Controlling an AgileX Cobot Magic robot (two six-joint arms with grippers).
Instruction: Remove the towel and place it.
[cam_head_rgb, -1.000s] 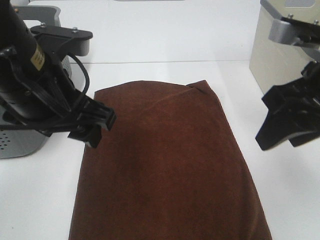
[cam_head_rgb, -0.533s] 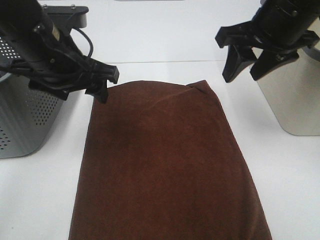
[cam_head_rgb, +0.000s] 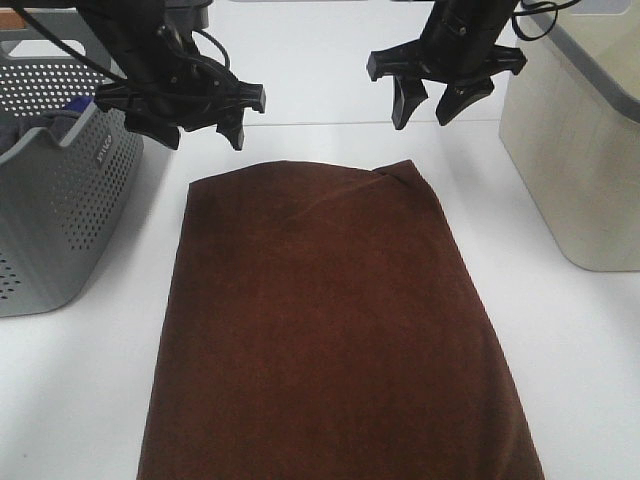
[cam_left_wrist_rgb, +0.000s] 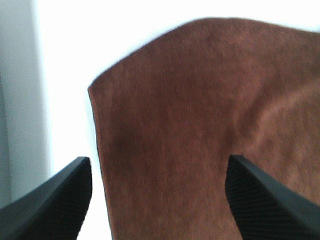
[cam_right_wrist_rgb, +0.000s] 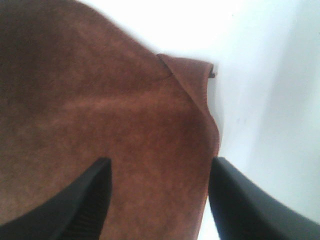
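Exterior high view: the towel (cam_head_rgb: 330, 320) lies flat on the desk (cam_head_rgb: 80, 400). The left pincer (cam_head_rgb: 200, 135) and right pincer (cam_head_rgb: 422, 115) hover wide and empty above its far corners, seemingly pre-grasp; next they should descend and pinch both corners

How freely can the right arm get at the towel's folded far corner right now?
Probably yes. The right end effector hangs open near the folded corner of the towel. Nothing lies between them, and the beige bin stands off to the side.
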